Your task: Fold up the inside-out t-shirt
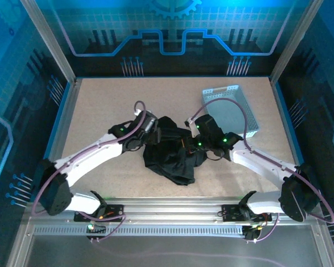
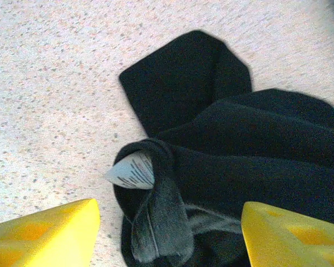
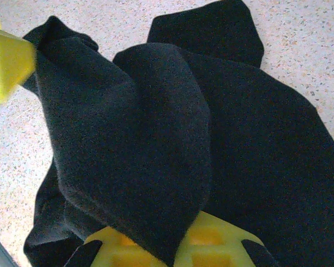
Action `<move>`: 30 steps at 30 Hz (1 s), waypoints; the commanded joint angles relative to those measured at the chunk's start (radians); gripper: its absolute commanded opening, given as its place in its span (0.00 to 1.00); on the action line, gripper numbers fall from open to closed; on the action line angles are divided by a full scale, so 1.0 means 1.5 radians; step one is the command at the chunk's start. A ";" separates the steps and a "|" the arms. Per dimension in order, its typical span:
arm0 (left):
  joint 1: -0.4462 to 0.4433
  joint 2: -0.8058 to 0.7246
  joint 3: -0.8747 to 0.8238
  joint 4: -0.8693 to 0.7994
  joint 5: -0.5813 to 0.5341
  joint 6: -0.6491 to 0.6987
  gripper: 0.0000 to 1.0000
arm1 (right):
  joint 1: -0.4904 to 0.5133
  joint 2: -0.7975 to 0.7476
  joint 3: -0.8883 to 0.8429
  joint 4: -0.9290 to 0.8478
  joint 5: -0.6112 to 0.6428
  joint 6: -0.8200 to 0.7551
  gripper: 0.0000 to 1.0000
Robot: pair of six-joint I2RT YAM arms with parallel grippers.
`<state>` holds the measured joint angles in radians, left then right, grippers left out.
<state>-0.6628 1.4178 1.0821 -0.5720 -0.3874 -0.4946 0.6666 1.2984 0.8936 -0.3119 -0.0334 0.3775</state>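
The inside-out t-shirt (image 1: 170, 153) lies crumpled in a black heap at the middle of the table. My left gripper (image 1: 151, 127) is at its upper left edge. In the left wrist view that gripper (image 2: 170, 222) is open, its yellow fingers (image 2: 55, 233) wide apart on either side of a rolled fold of the shirt (image 2: 239, 144) with the white label (image 2: 131, 171). My right gripper (image 1: 192, 144) is at the heap's upper right. In the right wrist view it (image 3: 178, 245) is shut on a raised flap of the shirt (image 3: 145, 128).
A light blue perforated tray (image 1: 231, 108) stands at the back right, just behind the right arm. Bare speckled tabletop (image 1: 100, 105) surrounds the heap. A yellow finger of the left gripper (image 3: 8, 58) shows at the right wrist view's top left.
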 commanded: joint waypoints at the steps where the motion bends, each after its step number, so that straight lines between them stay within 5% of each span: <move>1: -0.007 0.050 0.039 -0.073 -0.067 0.013 0.70 | 0.008 -0.024 -0.001 0.012 0.006 0.004 0.00; 5: -0.004 0.081 0.059 -0.099 -0.107 0.003 0.68 | 0.008 -0.032 -0.006 0.010 0.022 0.006 0.00; 11: 0.035 0.070 0.018 -0.089 -0.101 -0.013 0.49 | -0.001 -0.048 -0.006 -0.005 0.047 0.005 0.00; 18: 0.116 -0.049 -0.077 -0.035 -0.046 -0.037 0.34 | -0.001 -0.047 -0.006 -0.002 0.029 -0.001 0.00; 23: -0.006 -0.103 -0.052 -0.037 -0.066 -0.010 0.38 | 0.006 -0.040 -0.003 -0.004 0.020 0.006 0.00; 27: -0.055 -0.135 -0.105 0.072 0.146 -0.060 0.46 | 0.012 -0.053 -0.006 0.024 -0.016 0.019 0.00; 30: -0.090 -0.088 -0.099 0.063 0.181 -0.098 0.48 | 0.013 -0.059 -0.027 0.035 -0.018 0.032 0.00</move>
<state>-0.7635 1.2343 0.9489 -0.5125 -0.2520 -0.5716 0.6697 1.2366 0.8799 -0.2981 -0.0315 0.3965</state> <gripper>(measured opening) 0.482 0.065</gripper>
